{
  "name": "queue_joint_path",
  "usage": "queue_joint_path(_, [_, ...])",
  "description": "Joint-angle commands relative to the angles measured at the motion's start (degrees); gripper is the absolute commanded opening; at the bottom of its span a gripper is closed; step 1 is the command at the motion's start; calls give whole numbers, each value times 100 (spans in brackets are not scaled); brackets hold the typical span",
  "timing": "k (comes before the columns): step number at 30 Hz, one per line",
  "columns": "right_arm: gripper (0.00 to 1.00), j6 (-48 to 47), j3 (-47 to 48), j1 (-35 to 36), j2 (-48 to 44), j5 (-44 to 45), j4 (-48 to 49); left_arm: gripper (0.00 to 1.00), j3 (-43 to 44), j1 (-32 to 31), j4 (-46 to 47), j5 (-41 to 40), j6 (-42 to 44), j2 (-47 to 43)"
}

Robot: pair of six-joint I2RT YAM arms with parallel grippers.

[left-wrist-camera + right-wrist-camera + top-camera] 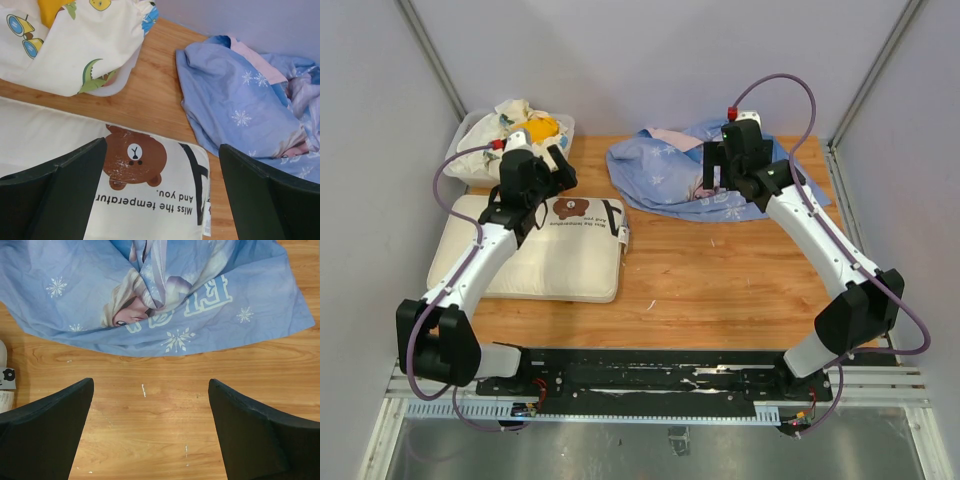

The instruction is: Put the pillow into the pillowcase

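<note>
The cream-white pillow with a brown bear face and black lettering lies flat at the left of the table. In the left wrist view its black strap end points toward the pillowcase. The light-blue pillowcase lies crumpled at the back centre, with some pink showing. The right wrist view shows its princess print. My left gripper is open and empty above the pillow's far edge. My right gripper is open and empty, above the pillowcase's near edge and bare wood.
A white-and-yellow cloth bundle sits in a white tray at the back left, just behind the pillow; it also shows in the left wrist view. Grey walls close in the wooden table at the left, back and right.
</note>
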Motion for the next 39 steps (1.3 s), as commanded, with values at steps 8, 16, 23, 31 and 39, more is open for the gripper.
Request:
queue_joint_path(8, [98, -511, -219, 56, -226, -111, 534, 99, -11, -15, 264, 282, -89, -150])
queue_joint_path(16, [94, -682, -386, -295, 212, -922, 643, 99, 103, -203, 128, 518, -100, 305])
queue_joint_path(23, [78, -956, 221, -49, 1233, -1699, 500, 99, 304, -269, -212, 245, -191, 665])
queue_joint_path(31, [77, -1165, 1649, 490, 2931, -2106, 505, 99, 498, -262, -637, 131, -203, 786])
queue_joint_path(39, [79, -1389, 2604, 742, 4069, -2235, 660, 99, 361, -256, -782, 192, -278, 609])
